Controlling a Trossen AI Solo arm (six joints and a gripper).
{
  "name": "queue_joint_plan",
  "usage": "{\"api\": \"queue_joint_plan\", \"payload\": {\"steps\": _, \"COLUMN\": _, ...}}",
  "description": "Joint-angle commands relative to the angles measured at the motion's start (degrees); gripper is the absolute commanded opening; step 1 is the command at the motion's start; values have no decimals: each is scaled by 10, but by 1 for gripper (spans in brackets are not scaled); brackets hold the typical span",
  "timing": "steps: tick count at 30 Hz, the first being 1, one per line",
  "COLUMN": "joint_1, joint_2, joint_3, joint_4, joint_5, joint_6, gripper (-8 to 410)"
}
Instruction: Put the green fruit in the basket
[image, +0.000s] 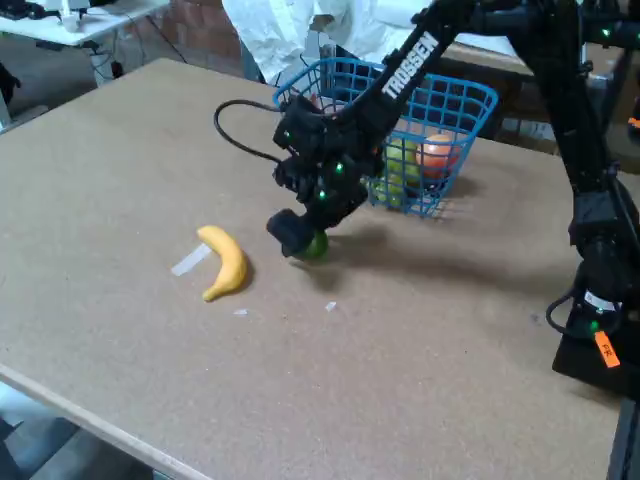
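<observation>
Now the black robot gripper (300, 238) sits low over the small dark green glossy fruit (316, 245) on the brown fibreboard table (420, 380), at the grasping step.

Seen from the fixed view, the fruit peeks out at the gripper's 4 o'clock, resting on the board or barely off it; the fingers hide most of it, so I cannot tell how wide they stand or whether they have hold of it. A blue wire-mesh rectangular basket (470, 105) stands near, at about 1 o'clock from the fruit, already holding a reddish-orange fruit (437, 152) and a paler yellow-green one (402, 160). A yellow curved banana (226, 263) lies well apart at 9 o'clock. Judging from this, the next move calls for a firm grip on the smooth oval, then a lift high enough to clear the flared rim before release.
</observation>
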Motion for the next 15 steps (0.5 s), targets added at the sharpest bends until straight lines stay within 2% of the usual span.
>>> {"api": "queue_joint_plan", "payload": {"steps": 1, "joint_1": 0, "joint_2": 7, "joint_3": 0, "joint_4": 7, "joint_5": -2, "joint_6": -1, "gripper": 399}}
{"api": "queue_joint_plan", "payload": {"steps": 4, "joint_1": 0, "joint_2": 8, "joint_3": 0, "joint_4": 7, "joint_5": -2, "joint_6": 0, "gripper": 389}}
{"api": "queue_joint_plan", "payload": {"steps": 7, "joint_1": 0, "joint_2": 7, "joint_3": 0, "joint_4": 9, "joint_5": -1, "joint_6": 0, "gripper": 356}}
{"api": "queue_joint_plan", "payload": {"steps": 10, "joint_1": 0, "joint_2": 7, "joint_3": 0, "joint_4": 10, "joint_5": -1, "joint_6": 2, "gripper": 302}}
{"api": "queue_joint_plan", "payload": {"steps": 15, "joint_1": 0, "joint_2": 7, "joint_3": 0, "joint_4": 10, "joint_5": -2, "joint_6": 8, "gripper": 188}}
